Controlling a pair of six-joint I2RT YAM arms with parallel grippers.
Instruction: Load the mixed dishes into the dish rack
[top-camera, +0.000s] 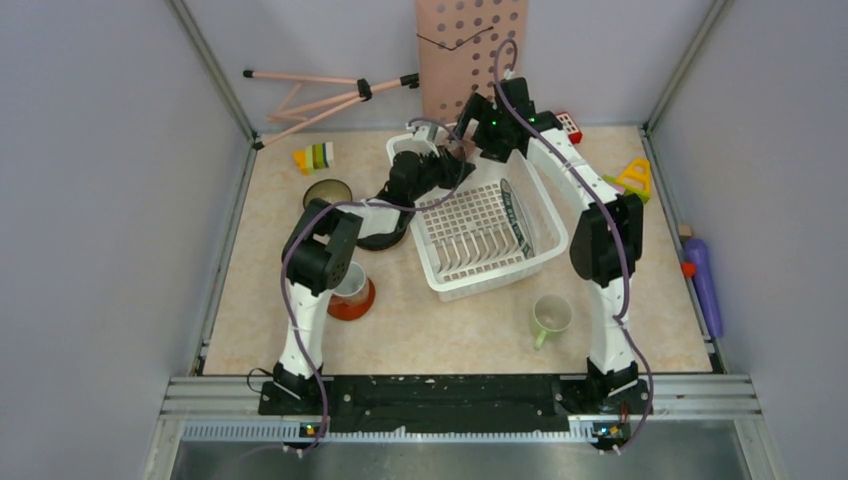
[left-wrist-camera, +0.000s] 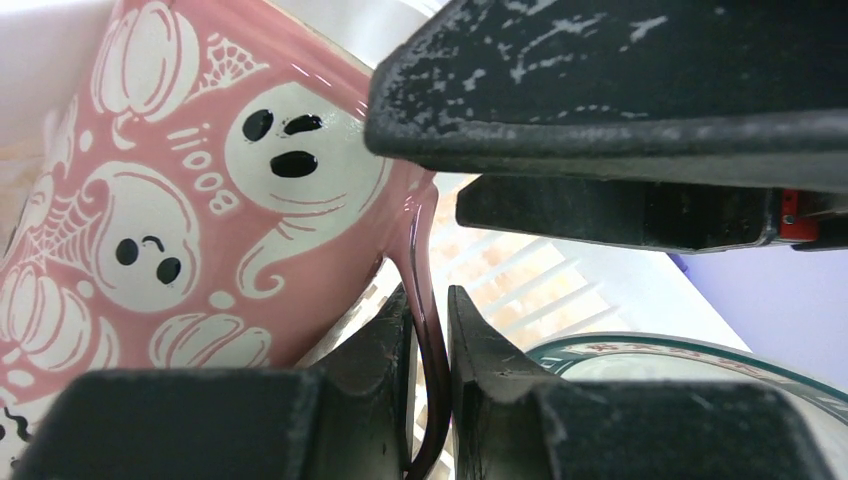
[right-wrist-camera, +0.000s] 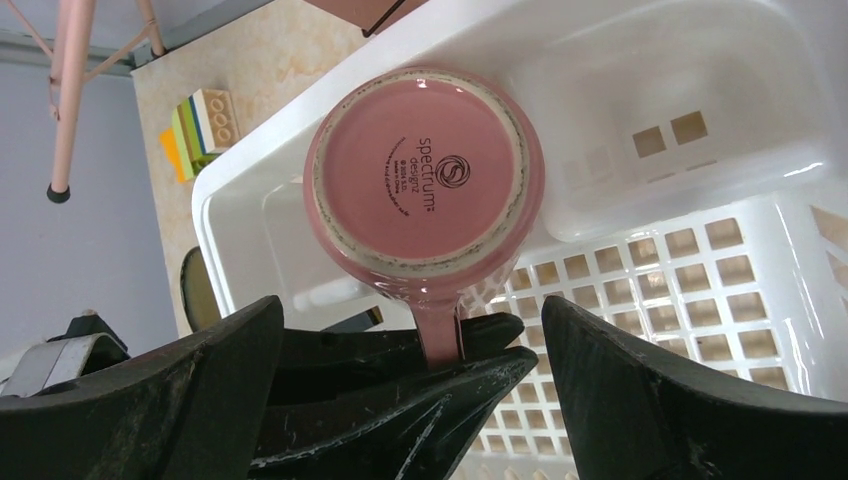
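The white dish rack stands mid-table. My left gripper is shut on the handle of the pink ghost-print mug and holds it over the rack's far left corner. My right gripper is open just above, looking down on the mug's base, touching nothing. A white plate with a dark green lettered rim stands in the rack. A pale green mug, a small cup on an orange-red saucer, a bowl and a black plate lie on the table.
A pink pegboard and a pink tripod are behind the rack. Toy blocks lie at the far left, a yellow toy at the far right. A purple bottle lies along the right edge.
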